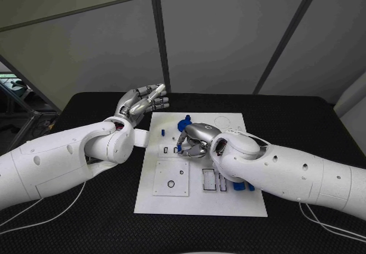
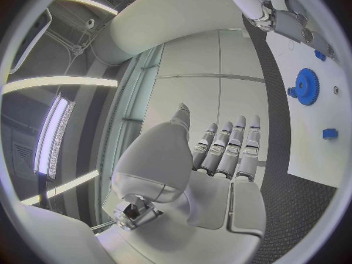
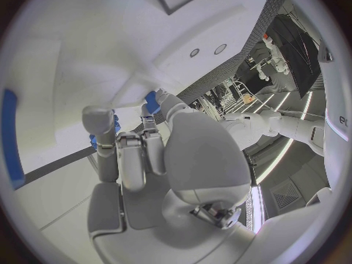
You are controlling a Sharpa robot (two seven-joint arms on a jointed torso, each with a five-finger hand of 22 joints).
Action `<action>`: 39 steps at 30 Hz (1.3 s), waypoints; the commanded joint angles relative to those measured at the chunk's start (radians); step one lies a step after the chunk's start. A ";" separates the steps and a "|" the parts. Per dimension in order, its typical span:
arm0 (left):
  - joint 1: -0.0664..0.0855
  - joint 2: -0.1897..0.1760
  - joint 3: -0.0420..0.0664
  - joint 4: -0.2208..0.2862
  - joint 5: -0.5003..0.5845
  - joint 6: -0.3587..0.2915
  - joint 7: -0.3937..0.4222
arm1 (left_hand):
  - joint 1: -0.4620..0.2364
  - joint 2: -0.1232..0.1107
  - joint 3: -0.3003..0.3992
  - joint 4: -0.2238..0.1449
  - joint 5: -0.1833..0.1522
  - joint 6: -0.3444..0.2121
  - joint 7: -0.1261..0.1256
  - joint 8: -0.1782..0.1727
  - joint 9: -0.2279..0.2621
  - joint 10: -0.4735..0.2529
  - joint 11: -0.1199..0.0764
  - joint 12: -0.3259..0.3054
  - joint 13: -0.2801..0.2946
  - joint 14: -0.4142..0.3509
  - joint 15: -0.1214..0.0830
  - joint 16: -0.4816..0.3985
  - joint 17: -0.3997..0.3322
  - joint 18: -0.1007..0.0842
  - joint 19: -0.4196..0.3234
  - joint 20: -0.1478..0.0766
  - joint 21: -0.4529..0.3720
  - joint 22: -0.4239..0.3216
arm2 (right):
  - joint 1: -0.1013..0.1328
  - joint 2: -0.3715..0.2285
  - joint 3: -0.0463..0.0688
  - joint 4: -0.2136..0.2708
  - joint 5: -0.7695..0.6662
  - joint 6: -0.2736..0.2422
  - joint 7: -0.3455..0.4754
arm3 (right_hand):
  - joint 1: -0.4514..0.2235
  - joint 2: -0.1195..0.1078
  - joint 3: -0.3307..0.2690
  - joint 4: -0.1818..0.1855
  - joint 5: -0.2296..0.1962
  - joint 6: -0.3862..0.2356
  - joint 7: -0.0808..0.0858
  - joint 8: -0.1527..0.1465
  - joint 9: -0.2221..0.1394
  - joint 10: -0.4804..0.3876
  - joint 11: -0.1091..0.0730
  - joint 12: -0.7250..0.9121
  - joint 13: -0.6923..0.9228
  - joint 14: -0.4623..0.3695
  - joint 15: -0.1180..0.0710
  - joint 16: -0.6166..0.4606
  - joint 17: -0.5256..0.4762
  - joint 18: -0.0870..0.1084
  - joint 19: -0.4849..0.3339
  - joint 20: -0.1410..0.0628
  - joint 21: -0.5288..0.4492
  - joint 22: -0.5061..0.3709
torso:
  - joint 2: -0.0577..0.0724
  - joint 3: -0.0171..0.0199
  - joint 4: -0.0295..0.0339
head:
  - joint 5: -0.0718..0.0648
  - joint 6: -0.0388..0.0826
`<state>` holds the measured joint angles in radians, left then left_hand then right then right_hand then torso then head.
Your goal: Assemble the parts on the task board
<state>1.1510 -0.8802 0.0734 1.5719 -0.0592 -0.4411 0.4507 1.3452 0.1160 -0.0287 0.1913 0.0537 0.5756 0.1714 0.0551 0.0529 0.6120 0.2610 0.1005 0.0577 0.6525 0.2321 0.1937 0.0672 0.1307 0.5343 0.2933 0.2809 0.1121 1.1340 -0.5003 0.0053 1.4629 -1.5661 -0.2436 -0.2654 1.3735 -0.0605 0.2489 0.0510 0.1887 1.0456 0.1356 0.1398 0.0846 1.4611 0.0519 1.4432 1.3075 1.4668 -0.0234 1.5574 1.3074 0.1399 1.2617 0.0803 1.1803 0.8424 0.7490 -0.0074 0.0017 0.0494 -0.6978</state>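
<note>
Head view: white task board lies lengthwise at centre of the black desk.

Left hand, upper left of centre, is raised just off the board's far left corner, fingers straight and apart, holding nothing. Left wrist view agrees: fingers extended side by side, palm bare.

Right hand is down on the board's middle, fingers curled inward toward the surface. Whether it pinches anything I cannot tell in the head view. In the right wrist view, its fingers bend down against the white board with small blue parts at the fingertips; grip not clear.

Blue gear stands on the board just above the right hand; it also appears at the right edge of the left wrist view. More blue pieces lie at the board's right edge, partly under the right forearm.
</note>
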 commanded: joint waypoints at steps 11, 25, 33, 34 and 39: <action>0.002 0.000 0.001 0.001 -0.008 0.012 0.006 | 0.004 0.000 0.000 -0.007 0.004 -0.006 0.120 0.001 0.000 -0.001 0.000 0.002 0.000 0.005 0.002 0.005 0.000 -0.004 -0.003 -0.003 -0.003 -0.002 | -0.005 0.000 -0.005 -0.009 -0.009 0.055 -0.015 | -0.008 -0.009 0.005 -0.001 -0.001 -0.012 0.003 -0.008 -0.003 -0.011 0.001 -0.009 0.100 0.097 0.002 -0.001 0.234 -0.011 -0.009 0.003 -0.007 -0.005 | 0.000 -0.0001 -0.0003 | 0.000 -0.002; 0.002 0.001 0.001 0.001 -0.008 0.013 0.005 | 0.004 0.000 0.000 -0.007 0.004 -0.006 0.120 0.001 0.000 -0.001 0.000 0.002 0.000 0.005 0.002 0.005 0.000 -0.004 -0.003 -0.003 -0.003 -0.002 | -0.005 0.001 -0.005 -0.010 -0.011 0.046 -0.013 | -0.028 -0.033 0.003 -0.001 0.000 -0.051 0.017 -0.030 -0.010 -0.025 0.013 -0.023 0.084 0.098 0.012 0.002 0.239 -0.009 -0.015 0.011 -0.014 -0.015 | 0.000 -0.0001 -0.0001 | -0.001 -0.003; 0.002 0.001 0.001 0.000 -0.008 0.013 0.005 | 0.004 0.000 0.000 -0.007 0.004 -0.006 0.120 0.001 0.000 -0.001 0.000 0.002 0.000 0.005 0.002 0.005 0.000 -0.004 -0.003 -0.003 -0.003 -0.002 | -0.005 0.001 -0.005 -0.010 -0.018 0.039 -0.015 | -0.034 -0.041 0.000 -0.001 0.001 -0.072 0.023 -0.039 -0.012 -0.029 0.019 -0.026 0.081 0.099 0.017 0.003 0.243 -0.009 -0.016 0.016 -0.016 -0.017 | 0.000 0.0000 -0.0005 | -0.001 -0.003; 0.002 0.001 0.001 0.000 -0.008 0.013 0.005 | 0.004 0.000 0.000 -0.007 0.004 -0.006 0.120 0.001 0.000 -0.001 0.000 0.002 0.000 0.005 0.002 0.005 0.000 -0.004 -0.003 -0.003 -0.003 -0.002 | -0.005 0.001 -0.005 -0.010 -0.018 0.038 -0.015 | -0.035 -0.042 0.000 -0.001 0.001 -0.074 0.023 -0.040 -0.012 -0.029 0.019 -0.026 0.081 0.099 0.018 0.004 0.243 -0.009 -0.017 0.017 -0.016 -0.017 | 0.000 0.0001 -0.0003 | -0.001 -0.003; 0.002 0.002 0.001 0.000 -0.008 0.014 0.005 | 0.004 0.000 0.000 -0.007 0.004 -0.006 0.120 0.001 0.000 -0.001 0.000 0.002 0.000 0.005 0.002 0.005 0.000 -0.004 -0.003 -0.003 -0.003 -0.002 | -0.005 0.002 -0.005 -0.009 -0.018 0.029 -0.015 | -0.038 -0.044 -0.002 0.000 0.003 -0.084 0.026 -0.044 -0.013 -0.031 0.022 -0.027 0.079 0.099 0.020 0.004 0.244 -0.009 -0.017 0.019 -0.017 -0.017 | 0.000 0.0002 -0.0005 | -0.002 -0.003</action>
<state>1.1510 -0.8796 0.0734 1.5714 -0.0593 -0.4402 0.4499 1.3452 0.1160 -0.0287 0.1914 0.0537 0.5755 0.1714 0.0551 0.0529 0.6120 0.2610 0.1005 0.0576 0.6525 0.2322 0.1937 0.0672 0.1307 0.5342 0.2933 0.2810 0.1121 1.1323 -0.4979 0.0042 1.4583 -1.5778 -0.2300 -0.2658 1.3352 -0.0988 0.2490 0.0511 0.1888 0.9678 0.1612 0.0982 0.0711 1.4360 0.0697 1.4197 1.3075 1.4668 -0.0088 1.5573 1.3074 0.1399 1.2472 0.0948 1.1691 0.8264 0.7489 -0.0073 0.0013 0.0478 -0.7007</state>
